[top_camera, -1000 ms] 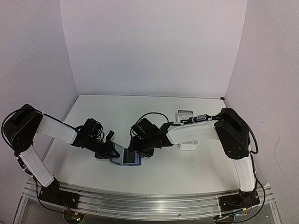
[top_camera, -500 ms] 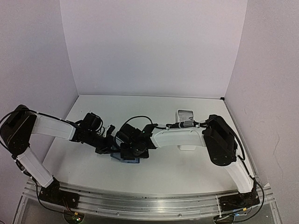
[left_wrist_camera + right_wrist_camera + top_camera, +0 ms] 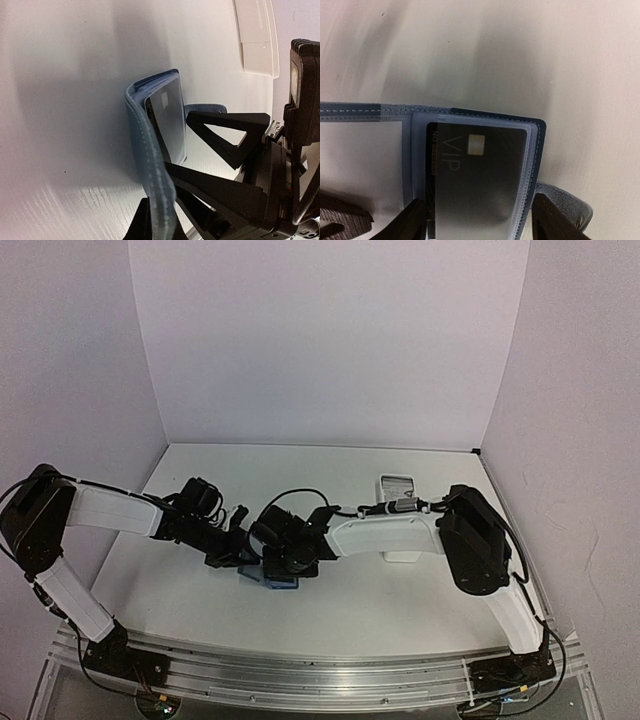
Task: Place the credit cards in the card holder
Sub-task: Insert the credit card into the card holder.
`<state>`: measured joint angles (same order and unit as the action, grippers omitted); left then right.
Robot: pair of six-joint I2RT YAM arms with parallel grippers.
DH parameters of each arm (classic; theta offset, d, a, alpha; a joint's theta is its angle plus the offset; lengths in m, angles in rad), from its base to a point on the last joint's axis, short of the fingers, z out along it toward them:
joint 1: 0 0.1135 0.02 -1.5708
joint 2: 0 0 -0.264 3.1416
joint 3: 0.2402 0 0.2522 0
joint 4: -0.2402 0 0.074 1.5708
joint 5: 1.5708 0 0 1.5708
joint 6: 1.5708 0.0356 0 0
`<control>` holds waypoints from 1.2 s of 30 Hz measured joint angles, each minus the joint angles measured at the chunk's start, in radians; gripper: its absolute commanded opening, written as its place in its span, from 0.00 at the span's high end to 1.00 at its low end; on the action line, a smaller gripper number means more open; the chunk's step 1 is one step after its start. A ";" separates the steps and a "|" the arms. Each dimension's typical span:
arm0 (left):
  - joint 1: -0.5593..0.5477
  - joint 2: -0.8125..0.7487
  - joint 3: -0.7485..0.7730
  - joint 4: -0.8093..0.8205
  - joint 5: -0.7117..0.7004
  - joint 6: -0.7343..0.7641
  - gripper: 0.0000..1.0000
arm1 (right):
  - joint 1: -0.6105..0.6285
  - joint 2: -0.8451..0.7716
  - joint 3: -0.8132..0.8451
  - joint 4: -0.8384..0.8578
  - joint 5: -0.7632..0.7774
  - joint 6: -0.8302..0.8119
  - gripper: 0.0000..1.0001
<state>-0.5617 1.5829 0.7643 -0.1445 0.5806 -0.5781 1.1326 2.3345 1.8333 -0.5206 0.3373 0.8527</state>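
Note:
The card holder (image 3: pixel 365 112) is a blue wallet standing open on the table, also seen from above (image 3: pixel 268 578). My left gripper (image 3: pixel 160 220) is shut on its stitched blue cover (image 3: pixel 150 165) and holds it on edge. A black credit card (image 3: pixel 475 175) marked VIP with a gold chip lies in the wallet's clear sleeve. My right gripper (image 3: pixel 479 202) is open, one finger at each long side of that sleeve. The snap tab (image 3: pixel 565 205) sticks out at the right. In the top view both grippers (image 3: pixel 240 555) (image 3: pixel 288 562) meet over the wallet.
A long white tray (image 3: pixel 398 485) lies behind the right forearm, which covers its middle; the left wrist view shows it at the top right (image 3: pixel 255 35). The two arms stand close together at the table's middle front.
Over the second the right arm swung left and down onto the wallet, and the left gripper shifted slightly with the cover. In the last half second little has moved.

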 measured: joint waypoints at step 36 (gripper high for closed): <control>0.017 0.024 -0.125 0.102 -0.087 0.003 1.00 | -0.098 -0.168 -0.357 0.421 -0.470 0.119 0.37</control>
<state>-0.5446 1.6066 0.6388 -0.0423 0.4938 -0.5747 1.0341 2.1663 1.4762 -0.1000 -0.1322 0.9713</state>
